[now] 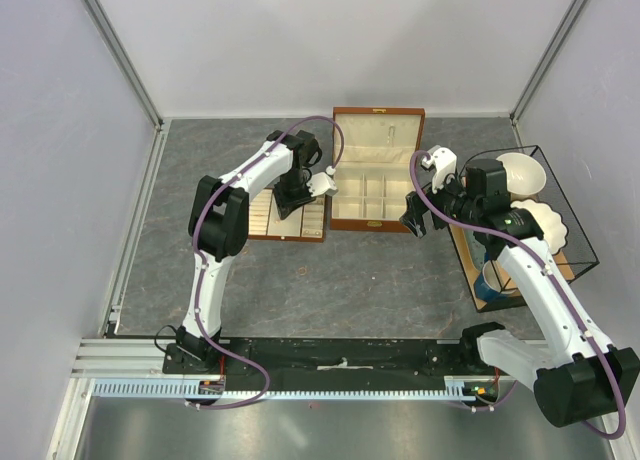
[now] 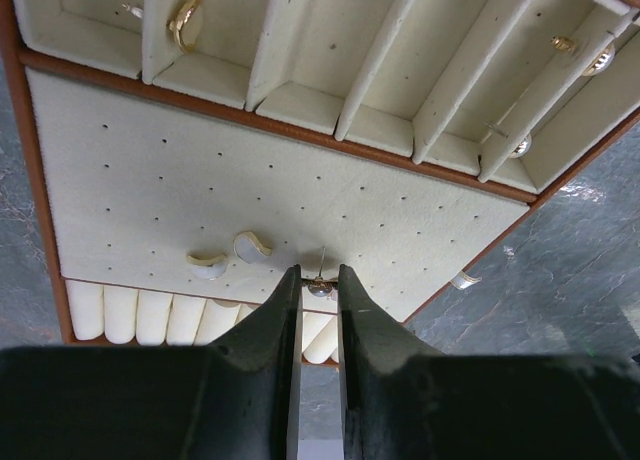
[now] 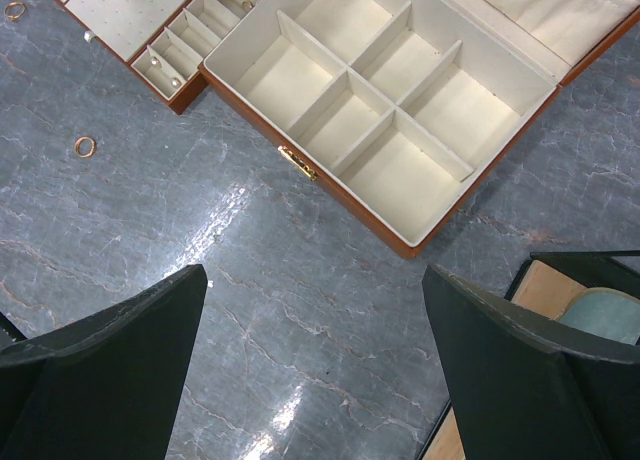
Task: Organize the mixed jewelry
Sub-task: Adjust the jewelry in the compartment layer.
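My left gripper [image 2: 320,276] is shut on a tiny silver ball stud earring [image 2: 320,289], whose pin points at the perforated cream pad of the slotted tray [image 2: 140,160]. Two pale curved pieces [image 2: 208,265] lie on that pad just left of the fingertips. A gold ring [image 2: 183,22] and small studs [image 2: 600,58] sit in the tray's compartments. From above, the left gripper [image 1: 318,187] hangs over the tray [image 1: 262,220]. My right gripper [image 3: 312,280] is open over bare table, near the wooden box [image 3: 440,230]. Two gold rings [image 3: 85,146] lie loose on the table.
The open wooden box [image 1: 375,223] with empty cream compartments stands at the table's middle. A black wire basket [image 1: 585,242] holding white bowls and a blue cup stands at the right, close behind the right arm. A small pale knob is fixed to the tray's front edge.
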Motion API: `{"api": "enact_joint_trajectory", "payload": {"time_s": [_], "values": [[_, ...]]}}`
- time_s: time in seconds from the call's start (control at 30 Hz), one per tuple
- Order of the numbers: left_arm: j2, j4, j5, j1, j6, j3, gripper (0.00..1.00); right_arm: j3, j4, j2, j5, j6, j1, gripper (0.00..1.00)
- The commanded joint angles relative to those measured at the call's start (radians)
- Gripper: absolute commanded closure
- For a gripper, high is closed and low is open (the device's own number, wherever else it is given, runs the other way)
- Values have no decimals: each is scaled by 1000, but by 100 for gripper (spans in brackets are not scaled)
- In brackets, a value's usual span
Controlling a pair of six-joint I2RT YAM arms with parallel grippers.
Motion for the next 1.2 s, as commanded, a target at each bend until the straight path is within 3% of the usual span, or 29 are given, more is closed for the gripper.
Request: {"api": "enact_joint_trajectory", "payload": {"time_s": [0.0, 1.17], "values": [[-57, 7, 10, 0, 24, 23, 99, 4, 20, -12, -12, -5, -2, 2], [-48, 38, -14, 7, 36, -44, 99, 0, 21, -17, -9, -7, -2, 2]]}}
